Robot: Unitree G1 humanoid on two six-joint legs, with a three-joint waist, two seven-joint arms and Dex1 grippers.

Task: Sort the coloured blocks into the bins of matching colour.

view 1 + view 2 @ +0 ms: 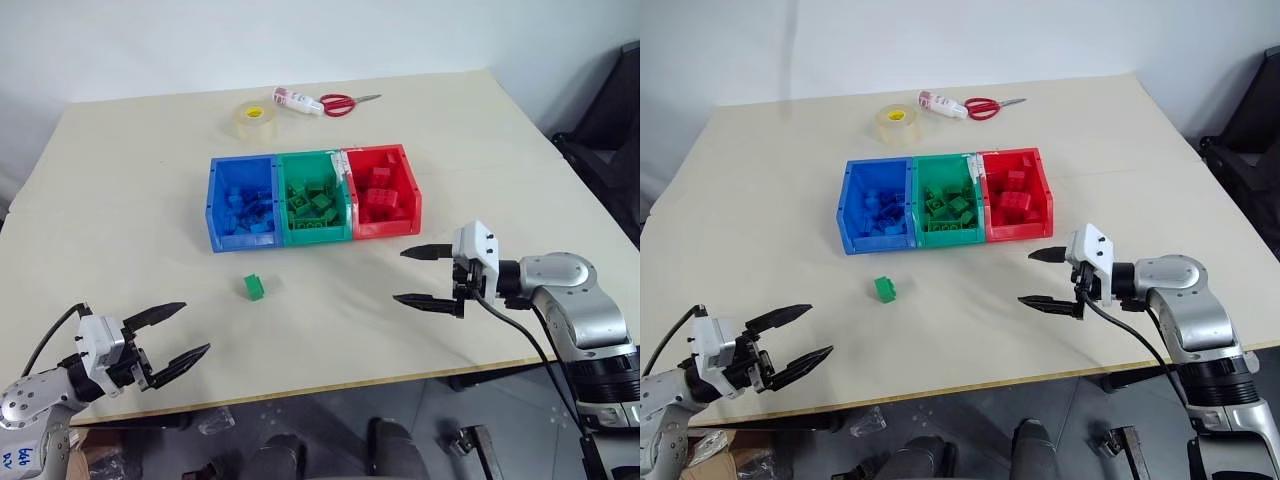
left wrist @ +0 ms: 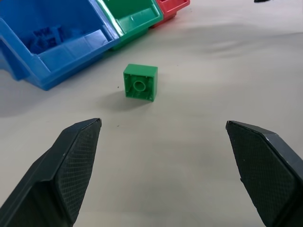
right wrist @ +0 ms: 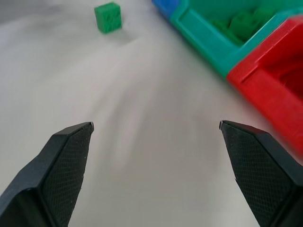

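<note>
One green block (image 1: 254,287) lies alone on the table, a little in front of the blue bin (image 1: 240,240). The blue bin, green bin (image 1: 318,236) and red bin (image 1: 386,228) stand joined in a row at mid-table, each holding bricks of its own colour. My left gripper (image 1: 197,327) hovers open and empty near the table's front left edge, pointing toward the green block (image 2: 140,82). Open and empty too, my right gripper (image 1: 399,275) sits in front of the red bin, pointing left, with the block (image 3: 108,17) far ahead of it.
At the far side of the table are a tape roll (image 1: 254,120), a small bottle (image 1: 298,101) and red-handled scissors (image 1: 340,103). Bare tabletop lies between the bins and the front edge. A dark chair (image 1: 615,120) stands beyond the right edge.
</note>
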